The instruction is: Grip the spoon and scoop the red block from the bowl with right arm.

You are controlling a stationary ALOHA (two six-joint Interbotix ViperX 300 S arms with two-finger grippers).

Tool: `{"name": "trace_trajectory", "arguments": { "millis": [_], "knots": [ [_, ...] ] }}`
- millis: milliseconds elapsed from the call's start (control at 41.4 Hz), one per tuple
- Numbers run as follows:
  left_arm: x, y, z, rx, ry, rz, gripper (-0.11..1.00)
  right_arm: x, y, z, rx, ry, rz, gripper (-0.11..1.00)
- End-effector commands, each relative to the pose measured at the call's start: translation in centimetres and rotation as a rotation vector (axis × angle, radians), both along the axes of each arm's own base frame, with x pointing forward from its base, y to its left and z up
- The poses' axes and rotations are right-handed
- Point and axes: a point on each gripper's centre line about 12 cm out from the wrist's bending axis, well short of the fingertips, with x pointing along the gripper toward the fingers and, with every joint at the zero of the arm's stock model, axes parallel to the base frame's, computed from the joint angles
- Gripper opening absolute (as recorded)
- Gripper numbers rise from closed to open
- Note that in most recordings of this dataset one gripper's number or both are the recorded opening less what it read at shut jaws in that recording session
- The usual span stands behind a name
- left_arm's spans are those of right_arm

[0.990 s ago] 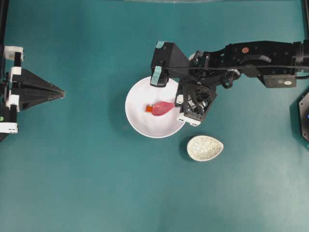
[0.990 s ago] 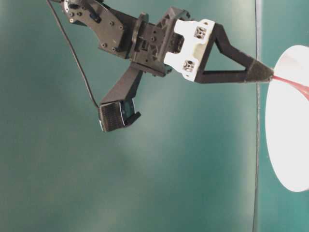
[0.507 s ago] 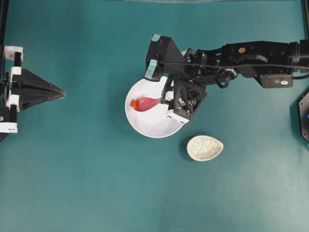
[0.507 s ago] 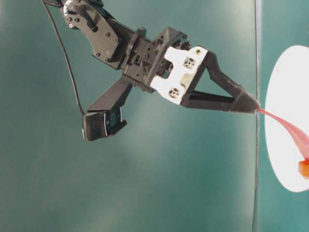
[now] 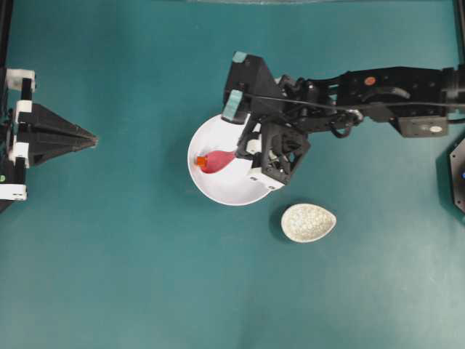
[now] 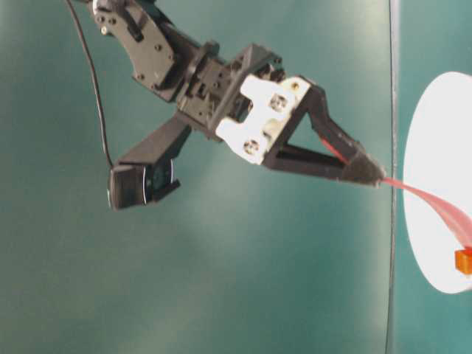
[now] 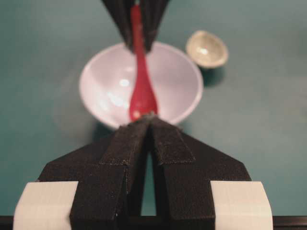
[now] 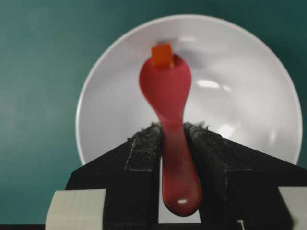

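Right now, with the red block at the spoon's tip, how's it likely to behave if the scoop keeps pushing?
The red block looks tiny and flat-faced, so it probably slides rather than rolls. The bowl seems glossy and curved, so the block may skid up the wall ahead of the spoon. It is much smaller than the scoop, so likely light and easily knocked aside.

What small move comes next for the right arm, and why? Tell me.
Probably tip the spoon scoop up and lift slowly. The right gripper is clamped on its handle, and the red block sits at the scoop's very tip, over the bowl, so a quick move could drop it.
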Motion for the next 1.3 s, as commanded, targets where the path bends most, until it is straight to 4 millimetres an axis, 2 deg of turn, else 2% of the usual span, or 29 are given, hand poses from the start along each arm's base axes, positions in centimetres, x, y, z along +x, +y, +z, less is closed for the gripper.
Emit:
{"name": "trace_trajectory", "arguments": {
  "millis": [0,459,869,1280],
  "knots": [
    [0.3,0.0,0.5,0.003,-0.014,0.001,0.0,-0.5,0.0,1.9,-0.001,-0.055,-0.007,0.24],
    [0.3,0.0,0.5,0.003,-0.014,0.001,0.0,-2.1,0.2,2.2,0.023,-0.095,-0.056,0.24],
    [0.3,0.0,0.5,0.003,-0.014,0.001,0.0,-3.7,0.4,5.2,0.014,-0.157,-0.048,0.24],
    [0.3,0.0,0.5,0.003,-0.015,0.001,0.0,-6.1,0.8,4.8,0.027,-0.089,-0.032,0.24]
  ]
}}
